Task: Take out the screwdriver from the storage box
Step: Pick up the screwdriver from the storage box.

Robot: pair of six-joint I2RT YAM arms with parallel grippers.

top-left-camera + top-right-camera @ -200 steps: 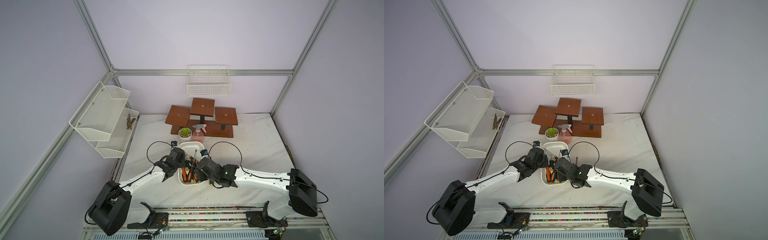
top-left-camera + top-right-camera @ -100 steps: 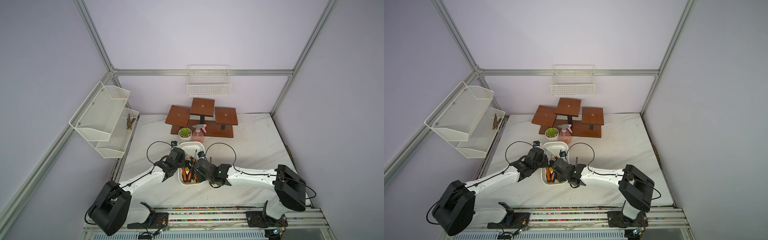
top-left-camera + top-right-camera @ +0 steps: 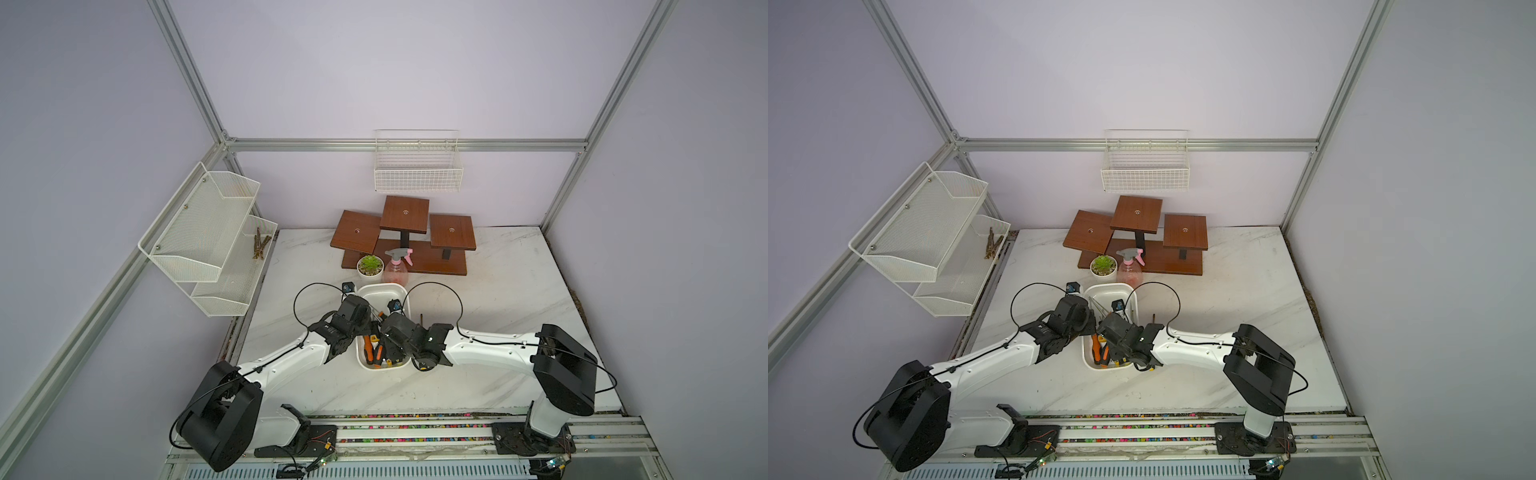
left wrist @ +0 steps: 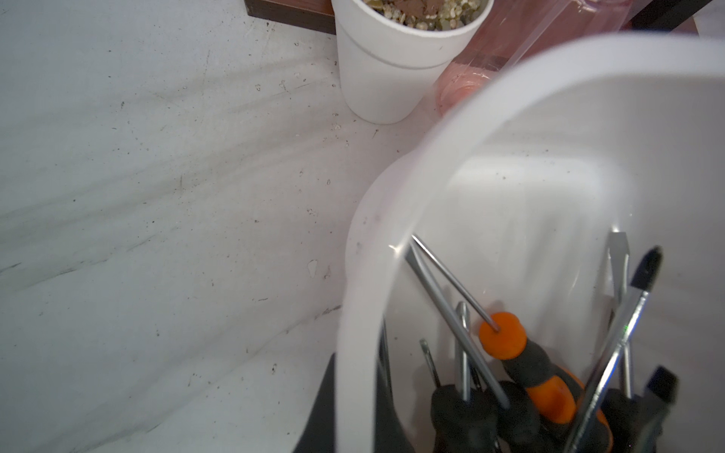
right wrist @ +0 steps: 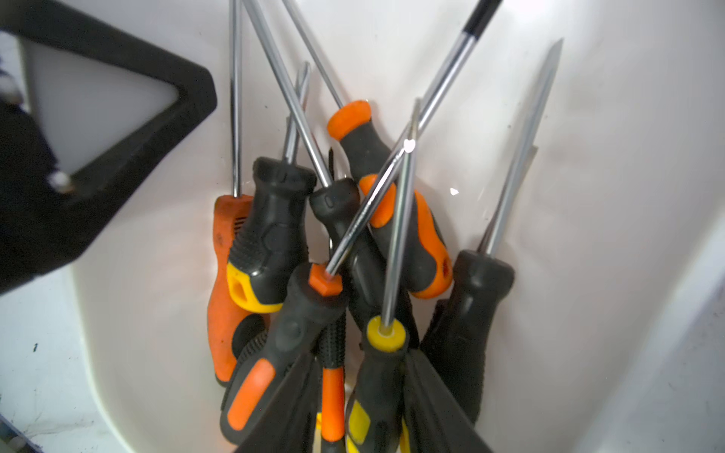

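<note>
**A:** Right gripper (image 5: pixel 361 376), status?

**B:** Its fingers (image 5: pixel 290 423) stand apart, low in the pile, w/ two handles btw them: the yellow-collar screwdriver (image 5: pixel 382 337) and a thin orange-black handle (image 5: pixel 332 388). Can't tell if the pads bite yet.

**A:** Risk?

**B:** Closing on both. One prob squirts out, or both come up. Also a neighbour's shaft (image 5: pixel 365 213) crosses the yellow one's shaft, so a straight lift could drag it and stir the others.

**A:** Left gripper (image 4: pixel 355 408)?

**B:** Clamped shut on the left rim of the storage box (image 3: pixel 376 287), close beside the right one. Wrists could clash on the pull.

**A:** Box where?

**B:** Middle of the table (image 3: pixel 498 299), btw the arms, handles at its near end. Plant pot (image 3: pixel 370 266) and spray bottle (image 3: pixel 397 268) sit just past its far end. If the rim grip slips, the box could jump w/ the tangle and knock them.
</note>
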